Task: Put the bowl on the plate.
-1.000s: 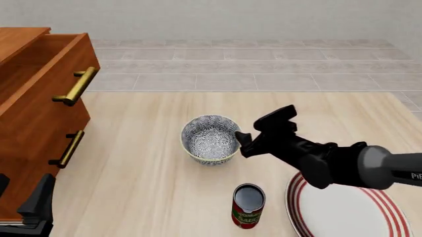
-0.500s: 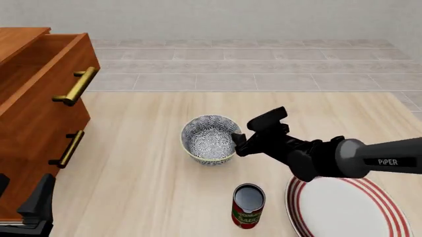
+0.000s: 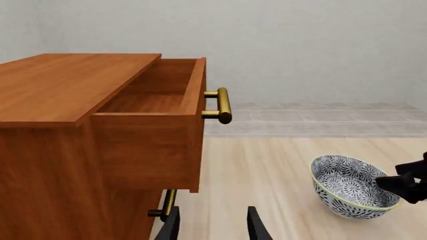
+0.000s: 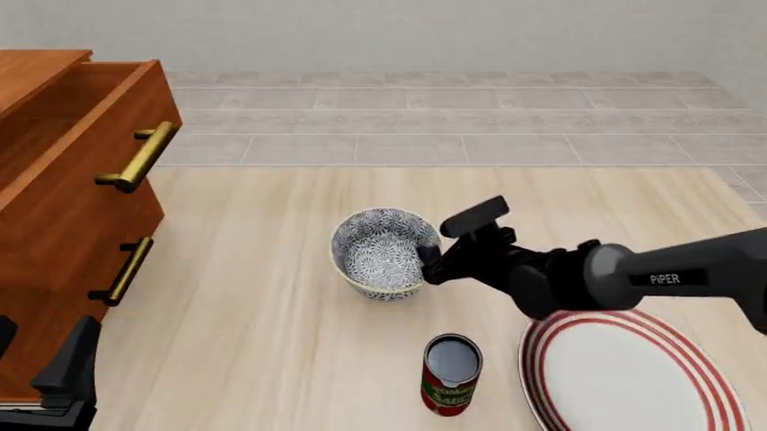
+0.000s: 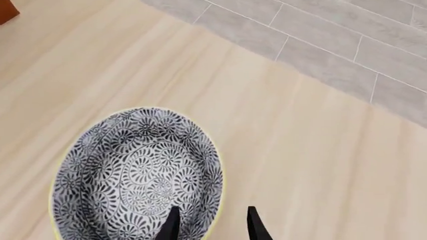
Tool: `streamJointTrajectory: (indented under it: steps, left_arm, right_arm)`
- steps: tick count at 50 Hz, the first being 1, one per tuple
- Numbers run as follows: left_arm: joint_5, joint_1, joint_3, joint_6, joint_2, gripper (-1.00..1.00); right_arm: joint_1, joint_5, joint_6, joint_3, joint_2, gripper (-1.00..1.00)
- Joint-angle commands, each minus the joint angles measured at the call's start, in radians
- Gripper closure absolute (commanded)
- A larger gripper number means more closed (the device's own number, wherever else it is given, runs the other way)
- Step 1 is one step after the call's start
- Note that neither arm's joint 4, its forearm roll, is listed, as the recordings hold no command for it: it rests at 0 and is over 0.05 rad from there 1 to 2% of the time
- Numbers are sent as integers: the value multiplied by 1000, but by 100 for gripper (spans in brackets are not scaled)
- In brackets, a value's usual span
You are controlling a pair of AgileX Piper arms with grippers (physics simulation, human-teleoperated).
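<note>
The blue-grey floral bowl [image 4: 377, 251] stands upright on the wooden table, a little left of centre. My right gripper [image 4: 428, 259] is open at the bowl's right rim. In the right wrist view one of its fingers [image 5: 171, 226] is over the inside of the bowl [image 5: 130, 172] and the other is outside, so the cream rim lies between them. The white plate [image 4: 623, 382] with red rings lies at the near right, partly under the right arm. My left gripper [image 3: 212, 227] is open and holds nothing, low at the near left by the dresser; its view shows the bowl [image 3: 347, 186] too.
A wooden dresser [image 4: 60, 206] with brass handles fills the left side, its top drawer [image 3: 157, 107] pulled open. A red can [image 4: 451, 373] stands upright between bowl and plate, near the front edge. Tiled floor lies beyond the table's far edge.
The right arm has dropped lower and slid left, bringing its open fingers down around the bowl's right rim. Bowl, can, plate and left arm have stayed put.
</note>
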Motion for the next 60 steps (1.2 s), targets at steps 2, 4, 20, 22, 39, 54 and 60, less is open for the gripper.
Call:
streamJointTrajectory:
  steps: [2, 4, 20, 22, 39, 54, 60]
  left_arm:
    - [0, 0, 0, 0, 0, -100]
    - [0, 0, 0, 0, 0, -100]
    - [0, 0, 0, 0, 0, -100]
    - [0, 0, 0, 0, 0, -100]
    - [0, 0, 0, 0, 0, -100]
    - [0, 0, 0, 0, 0, -100]
    - [0, 0, 0, 0, 0, -100]
  right_arm:
    - [-1, 29, 18, -36, 46, -100]
    - [-1, 34, 15, -44, 55, -100]
    - [-2, 38, 16, -72, 108, -100]
    - [-2, 38, 18, -76, 118, -100]
    - [5, 32, 23, -79, 136, -100]
    - [10, 22, 34, -64, 109, 100]
    - [14, 21, 43, -59, 93, 100]
